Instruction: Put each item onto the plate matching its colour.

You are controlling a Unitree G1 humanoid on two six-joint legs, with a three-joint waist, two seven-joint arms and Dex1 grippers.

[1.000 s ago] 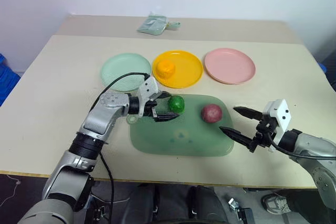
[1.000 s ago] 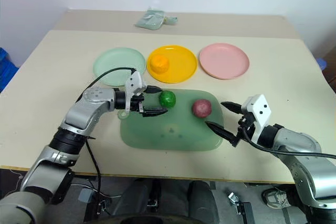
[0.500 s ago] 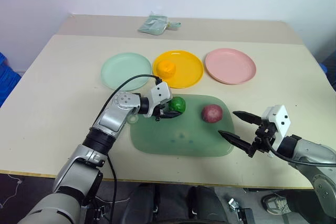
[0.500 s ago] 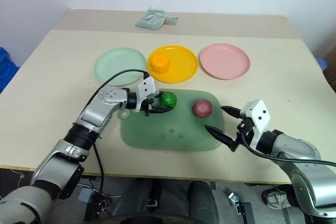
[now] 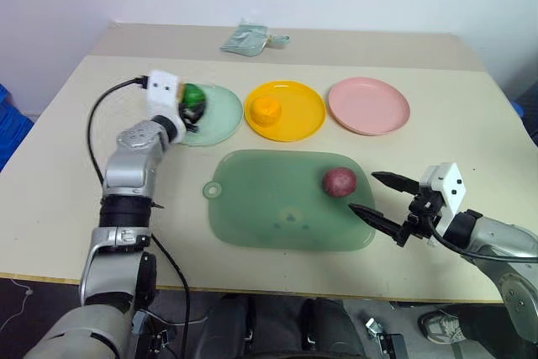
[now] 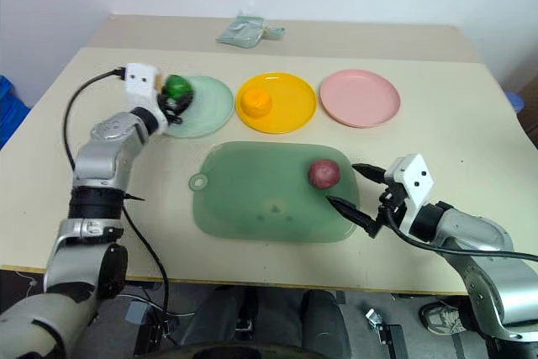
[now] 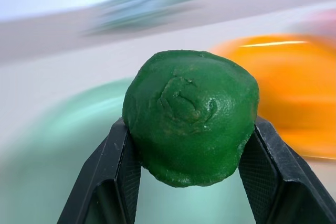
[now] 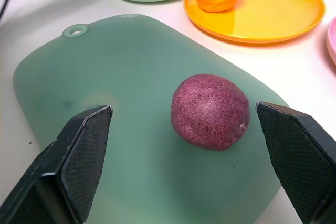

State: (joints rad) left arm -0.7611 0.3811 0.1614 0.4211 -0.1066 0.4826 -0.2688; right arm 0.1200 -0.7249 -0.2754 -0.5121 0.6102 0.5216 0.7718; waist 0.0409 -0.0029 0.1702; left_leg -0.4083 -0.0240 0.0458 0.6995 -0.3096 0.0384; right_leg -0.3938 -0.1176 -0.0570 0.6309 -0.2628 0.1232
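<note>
My left gripper [image 5: 192, 108] is shut on the dark green knobbly ball [image 5: 194, 97], held over the left part of the mint green plate [image 5: 220, 115]; the left wrist view shows the ball [image 7: 190, 124] clamped between both fingers. The orange ball [image 5: 266, 111] lies on the yellow-orange plate [image 5: 298, 111]. The pink plate [image 5: 368, 105] holds nothing. The maroon-red ball [image 5: 339, 181] rests on the right part of the green tray [image 5: 261, 208]. My right gripper [image 5: 380, 197] stands open just right of that ball [image 8: 210, 111], its fingers pointing toward it.
A pale-green packet [image 5: 249, 39] lies at the far edge of the table. The translucent green tray has a small ring tab [image 5: 211, 190] at its left end. The table's front edge runs just below the tray.
My left gripper closed on the dark green ball on the tray, lifted it and swung it left and away, to over the mint green plate. The right gripper stayed put.
</note>
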